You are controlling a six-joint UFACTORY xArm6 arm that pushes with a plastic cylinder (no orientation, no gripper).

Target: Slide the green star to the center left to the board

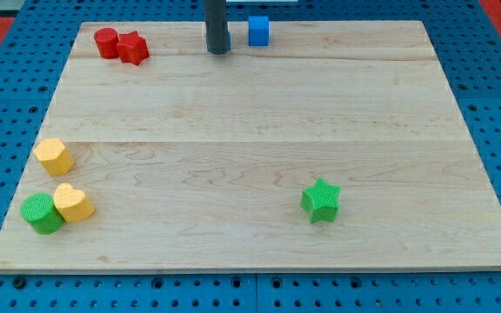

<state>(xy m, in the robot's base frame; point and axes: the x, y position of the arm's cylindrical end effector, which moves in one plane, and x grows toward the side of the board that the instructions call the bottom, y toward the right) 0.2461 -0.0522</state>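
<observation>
The green star (321, 201) lies on the wooden board (259, 130) at the lower right of centre. My tip (218, 50) is near the board's top edge, far above and to the left of the star. A blue cube (259, 30) sits just to the right of my tip, with a small gap between them.
A red cylinder (106, 42) and a red star (132, 48) touch at the top left. A yellow hexagon (54, 156) lies at the left edge. A green cylinder (40, 213) and a yellow heart (73, 203) touch at the bottom left.
</observation>
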